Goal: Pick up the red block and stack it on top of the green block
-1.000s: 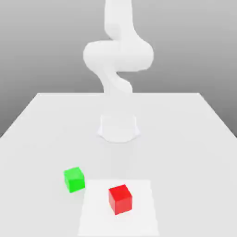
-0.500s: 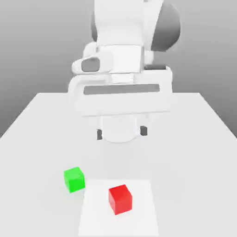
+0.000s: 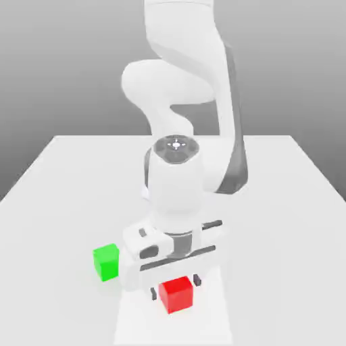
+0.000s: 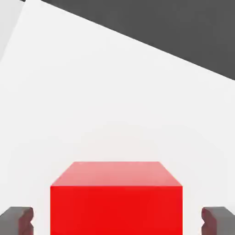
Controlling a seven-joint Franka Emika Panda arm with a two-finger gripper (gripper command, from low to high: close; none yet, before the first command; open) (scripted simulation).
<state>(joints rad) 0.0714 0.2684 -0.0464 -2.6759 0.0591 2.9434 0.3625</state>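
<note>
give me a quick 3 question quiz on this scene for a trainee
1. True or false: the red block already sits on the green block.
2. Multiple choice: in the exterior view, the green block lies on which side of the red block? A) the view's left B) the view's right C) directly behind it
3. Fill in: the pincer is lowered around the ___ block, one finger on each side.

Key
1. False. Both blocks rest apart on the table.
2. A
3. red. In the hand view a finger shows on either side of it, each with a gap to the block.
</note>
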